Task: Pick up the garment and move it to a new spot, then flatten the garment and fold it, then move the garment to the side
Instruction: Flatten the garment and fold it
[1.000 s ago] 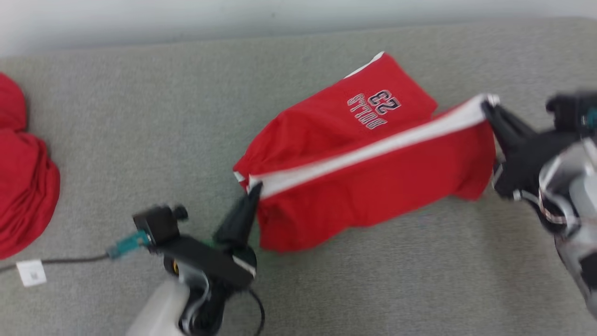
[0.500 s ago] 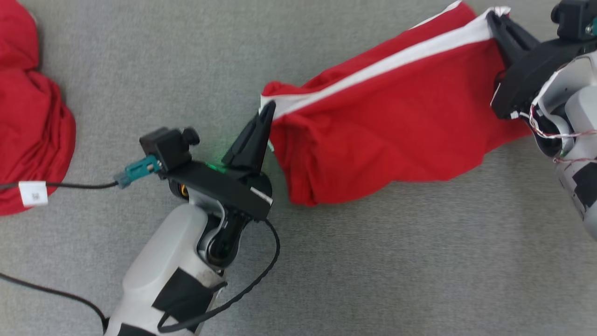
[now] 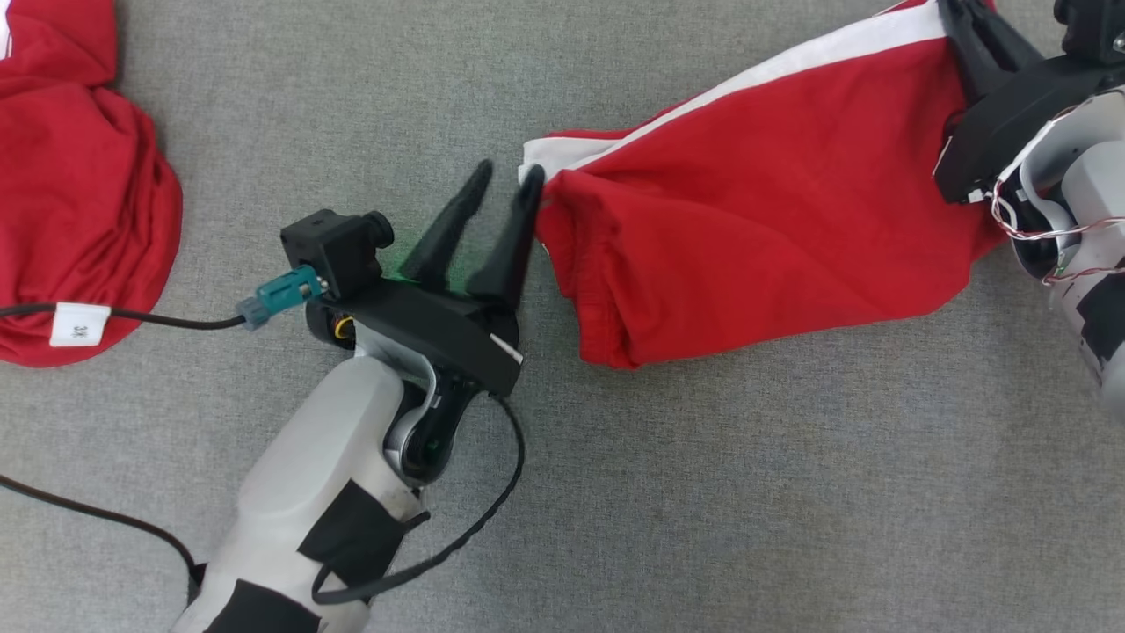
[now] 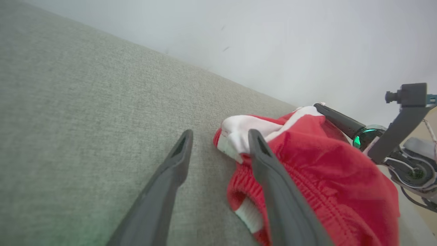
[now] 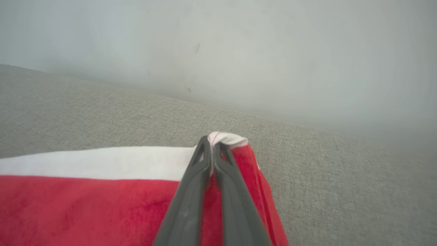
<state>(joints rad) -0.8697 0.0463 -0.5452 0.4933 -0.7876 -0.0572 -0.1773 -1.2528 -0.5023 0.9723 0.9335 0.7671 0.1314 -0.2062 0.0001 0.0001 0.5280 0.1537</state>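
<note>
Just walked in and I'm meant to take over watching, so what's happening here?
The robot is laying out red shorts on the grey padded surface. Its right gripper is shut on one white-striped corner, while its left gripper stands open beside the waistband end, gripping nothing. The shorts lie bunched, not yet flat. Another red cloth sits far left.

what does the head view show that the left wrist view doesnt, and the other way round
Head view: a second red cloth heap and a tagged cable at the left. Left wrist view: the pale wall behind the grey surface. Both: the red shorts, the open left gripper at their white-striped corner, the right gripper pinching the far end.
</note>
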